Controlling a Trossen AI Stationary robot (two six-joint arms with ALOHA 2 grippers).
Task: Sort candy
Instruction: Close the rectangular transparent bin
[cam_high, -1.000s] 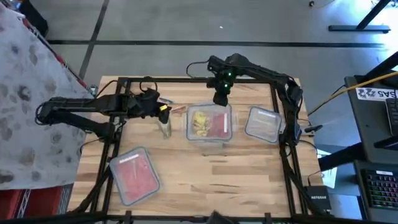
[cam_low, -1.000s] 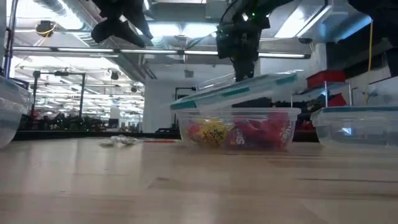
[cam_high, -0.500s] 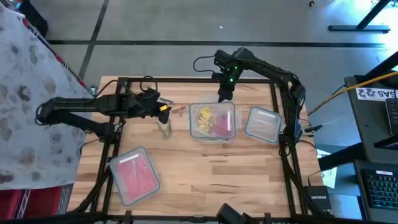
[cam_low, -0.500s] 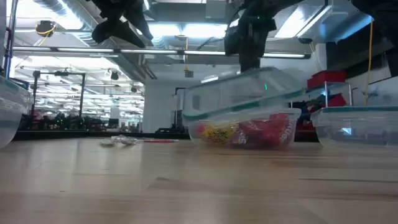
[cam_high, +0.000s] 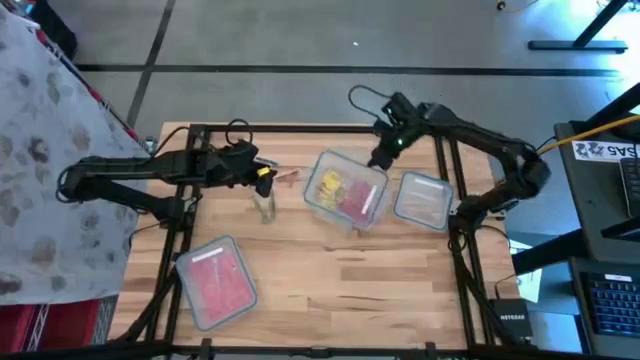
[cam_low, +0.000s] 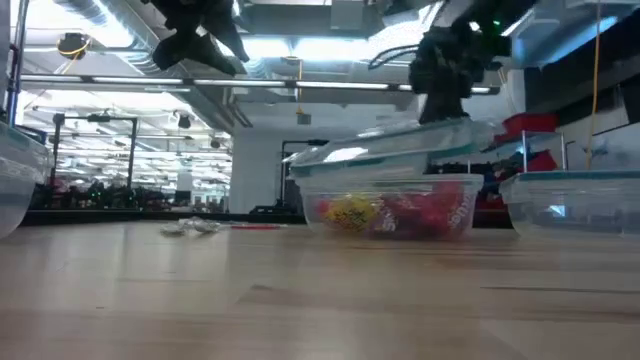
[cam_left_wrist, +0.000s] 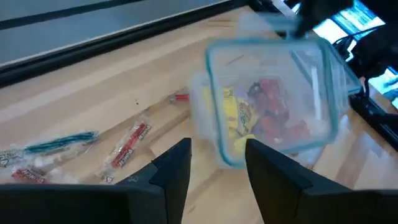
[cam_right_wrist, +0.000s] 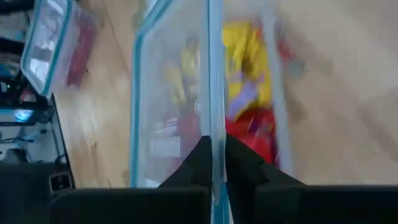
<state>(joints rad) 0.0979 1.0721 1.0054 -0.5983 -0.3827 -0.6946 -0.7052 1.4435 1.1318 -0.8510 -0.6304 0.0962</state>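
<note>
At the table's far middle, your right gripper (cam_high: 378, 160) pinches the lid (cam_low: 385, 152) above the tub (cam_high: 345, 192) of candy (cam_low: 385, 212), so lift it clear next while the spread left gripper (cam_high: 262, 178) waits beside loose pieces (cam_left_wrist: 127, 145).

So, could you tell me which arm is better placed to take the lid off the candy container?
The right: its claw is shut on the lid; the left claw hangs open, apart.

Right arm's dark gripper (cam_low: 447, 100) pinches tilted teal-rimmed clear lid (cam_low: 385, 150) above clear plastic container (cam_low: 392, 208) holding yellow and red wrapped candy (cam_low: 385, 214); wooden table (cam_low: 300, 300).
</note>
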